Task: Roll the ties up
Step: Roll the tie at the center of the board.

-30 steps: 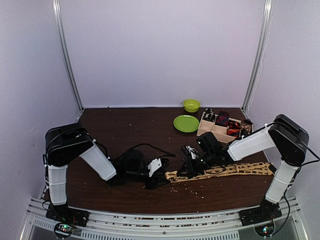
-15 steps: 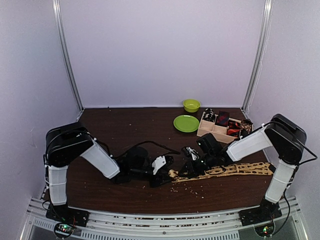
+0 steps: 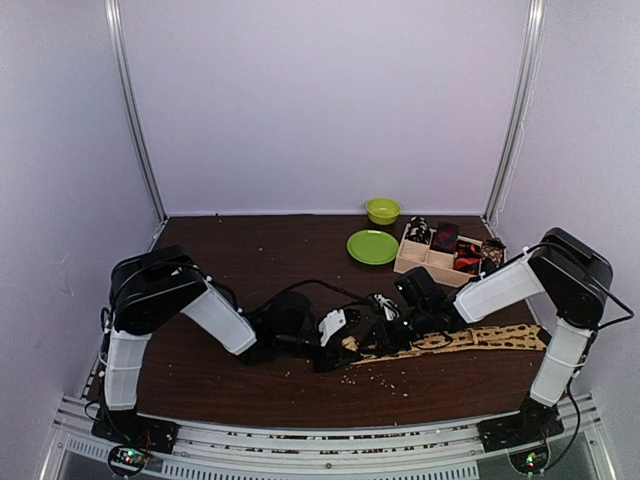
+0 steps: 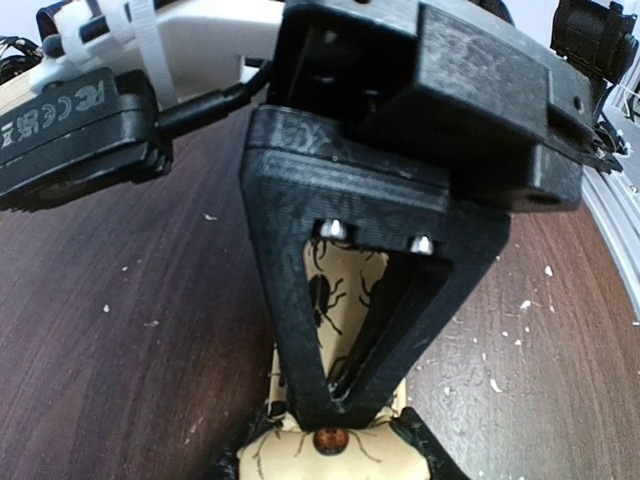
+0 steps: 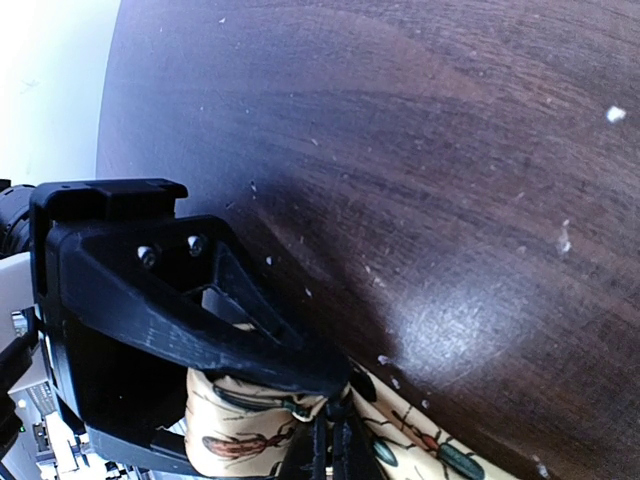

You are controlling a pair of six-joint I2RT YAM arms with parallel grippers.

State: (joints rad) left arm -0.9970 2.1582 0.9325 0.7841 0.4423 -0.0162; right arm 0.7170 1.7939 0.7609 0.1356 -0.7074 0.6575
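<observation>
Jaws of my right gripper (image 5: 330, 445) pinch the tan tie (image 3: 480, 337). My left gripper (image 4: 325, 458) is closing on its folded end.

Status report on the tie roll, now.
Right gripper shut on tan tie near its end. Left gripper partway open around that end, grip unclear. Rest of tie flat, unrolled. Grippers crowded together; crumbs nearby.
</observation>
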